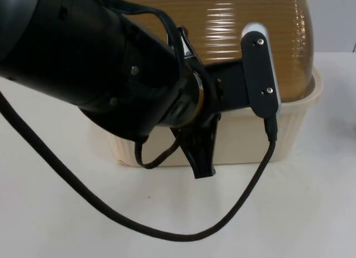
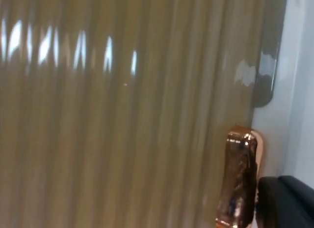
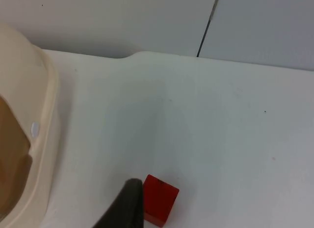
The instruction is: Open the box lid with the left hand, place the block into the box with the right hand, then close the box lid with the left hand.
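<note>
Nothing done yet: box [image 1: 267, 133] lid [image 1: 250, 41] down, left gripper [image 1: 201, 158] at its front w/ finger state can't tell, block [image 3: 159, 199] on bench [image 3: 206, 129] by waiting right gripper [image 3: 128, 208], fingers unclear too.

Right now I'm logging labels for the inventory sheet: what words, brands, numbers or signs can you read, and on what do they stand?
None can be read.
Box lid: ribbed amber plastic, no lettering.
Box: plain cream wall, no label.
Block: plain red faces, no marking.
Left end effector, over the box's front wall: no visible text.
</note>
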Tool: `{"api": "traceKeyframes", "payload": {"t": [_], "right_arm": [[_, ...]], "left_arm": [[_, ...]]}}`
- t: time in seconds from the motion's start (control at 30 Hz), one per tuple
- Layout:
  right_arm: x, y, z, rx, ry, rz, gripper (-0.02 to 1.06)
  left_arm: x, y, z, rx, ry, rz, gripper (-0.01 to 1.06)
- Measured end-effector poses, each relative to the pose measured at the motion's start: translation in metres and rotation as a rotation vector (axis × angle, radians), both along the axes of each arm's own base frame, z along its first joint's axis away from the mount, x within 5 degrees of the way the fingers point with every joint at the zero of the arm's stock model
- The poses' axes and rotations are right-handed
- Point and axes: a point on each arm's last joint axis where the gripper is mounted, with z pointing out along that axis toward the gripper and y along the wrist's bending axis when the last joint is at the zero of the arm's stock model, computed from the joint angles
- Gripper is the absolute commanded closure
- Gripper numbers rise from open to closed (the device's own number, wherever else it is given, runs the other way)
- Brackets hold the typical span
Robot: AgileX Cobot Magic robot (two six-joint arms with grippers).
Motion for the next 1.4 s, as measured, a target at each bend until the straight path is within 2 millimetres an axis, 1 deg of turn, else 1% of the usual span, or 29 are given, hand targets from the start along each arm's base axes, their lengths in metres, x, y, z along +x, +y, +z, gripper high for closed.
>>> {"api": "traceKeyframes", "payload": {"t": [0.27,0.5,1.1,1.23,1.4], "right_arm": [[-0.0001,0.0,-0.0001,0.0,0.002,0.0,0.05],[-0.0004,-0.0001,-0.0005,0.0,0.006,-0.001,0.05],[-0.0005,-0.0001,-0.0006,0.0,0.008,-0.001,0.05],[-0.0007,-0.0001,-0.0009,0.0,0.012,-0.001,0.05],[-0.0007,-0.0001,-0.0009,0.0,0.012,-0.001,0.05]], "left_arm": [[-0.0001,-0.0004,-0.0003,-0.004,0.006,-0.008,1.05],[-0.0008,-0.0026,-0.0008,0.019,0.004,-0.072,1.05],[0.0026,0.0008,0.0022,0.053,-0.05,-0.042,1.05],[0.0048,0.0035,0.0039,0.061,-0.076,-0.008,1.05],[0.0054,0.0033,0.0046,0.066,-0.089,-0.015,1.05]]}}
